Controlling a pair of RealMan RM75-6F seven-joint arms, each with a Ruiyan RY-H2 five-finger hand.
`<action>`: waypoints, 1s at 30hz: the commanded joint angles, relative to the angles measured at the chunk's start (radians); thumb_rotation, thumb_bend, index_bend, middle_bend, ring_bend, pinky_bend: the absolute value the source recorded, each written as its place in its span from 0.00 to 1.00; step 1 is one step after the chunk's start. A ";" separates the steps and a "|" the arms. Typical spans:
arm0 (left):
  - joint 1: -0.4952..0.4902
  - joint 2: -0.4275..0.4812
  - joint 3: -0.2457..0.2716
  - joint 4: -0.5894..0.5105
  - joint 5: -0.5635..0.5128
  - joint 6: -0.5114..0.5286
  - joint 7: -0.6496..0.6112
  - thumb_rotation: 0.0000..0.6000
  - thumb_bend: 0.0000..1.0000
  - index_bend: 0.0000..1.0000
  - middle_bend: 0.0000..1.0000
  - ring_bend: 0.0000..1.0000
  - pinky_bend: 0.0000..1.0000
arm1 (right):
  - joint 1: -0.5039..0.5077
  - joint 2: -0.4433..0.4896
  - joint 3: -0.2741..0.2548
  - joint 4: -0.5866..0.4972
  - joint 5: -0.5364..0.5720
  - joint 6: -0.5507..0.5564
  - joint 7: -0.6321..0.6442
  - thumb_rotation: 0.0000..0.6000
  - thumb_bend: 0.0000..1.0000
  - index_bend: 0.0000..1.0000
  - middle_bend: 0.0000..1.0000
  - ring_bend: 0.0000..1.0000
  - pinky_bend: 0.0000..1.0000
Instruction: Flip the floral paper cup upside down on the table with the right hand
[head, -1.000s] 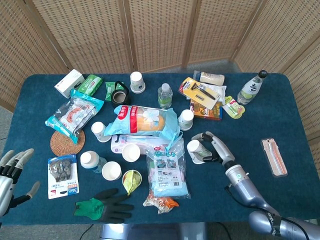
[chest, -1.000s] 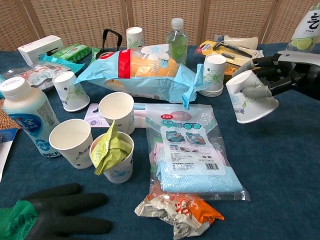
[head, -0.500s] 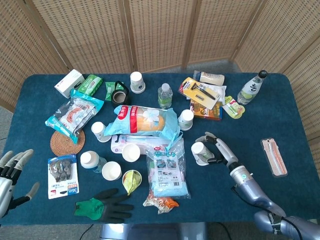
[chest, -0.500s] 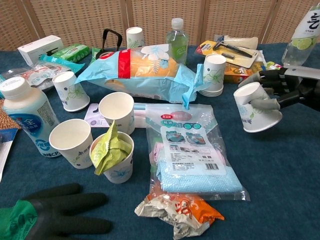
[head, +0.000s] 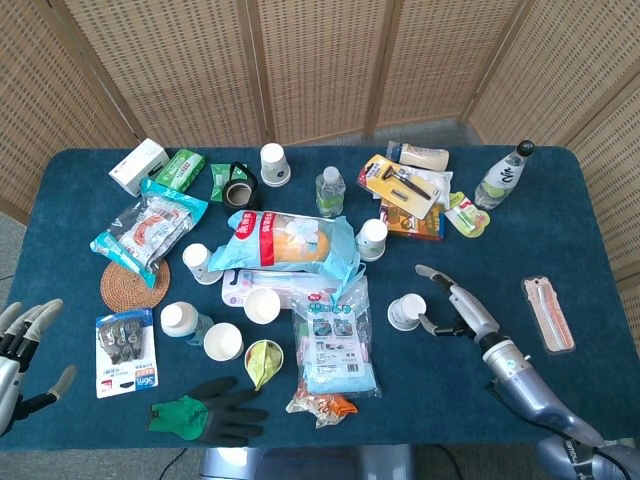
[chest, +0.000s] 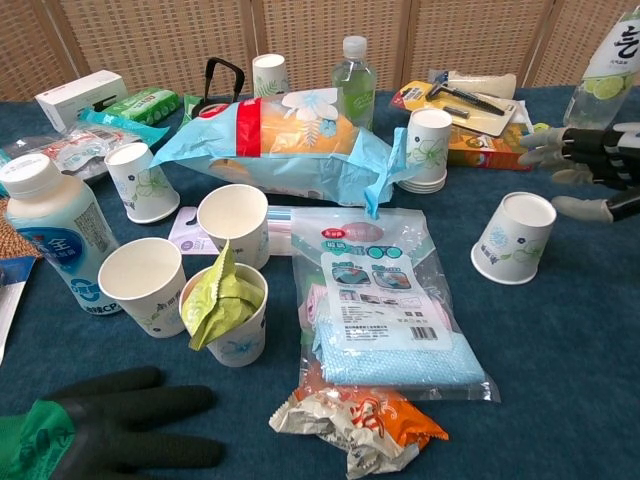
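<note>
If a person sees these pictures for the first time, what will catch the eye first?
Probably the floral paper cup standing upside down on the blue table, with the right hand open just beside it. Next comes the big blue snack bag amid the central clutter, then the black-and-green glove at the near edge.

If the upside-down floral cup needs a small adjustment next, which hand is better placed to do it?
Probably the right hand: it is open just beside the floral cup, which stands rim-down. The left hand is open at the table's far left edge.

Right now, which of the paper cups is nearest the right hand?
The upside-down cup standing alone on the bare cloth, just left of the open right hand. All other cups sit farther left, among the clutter.
</note>
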 joint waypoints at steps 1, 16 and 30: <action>-0.001 0.001 0.002 0.002 0.001 -0.003 0.000 1.00 0.40 0.06 0.15 0.16 0.00 | -0.012 0.057 0.010 -0.073 0.027 0.030 -0.063 0.99 0.48 0.02 0.09 0.00 0.00; -0.002 -0.012 0.014 0.011 -0.046 -0.065 0.023 1.00 0.40 0.06 0.15 0.16 0.00 | -0.121 0.089 0.037 -0.208 0.240 0.328 -0.730 1.00 0.45 0.06 0.10 0.00 0.00; 0.013 -0.049 0.026 0.036 -0.082 -0.087 0.011 1.00 0.40 0.06 0.15 0.16 0.00 | -0.278 0.135 -0.060 -0.251 0.206 0.477 -0.828 1.00 0.44 0.08 0.11 0.00 0.00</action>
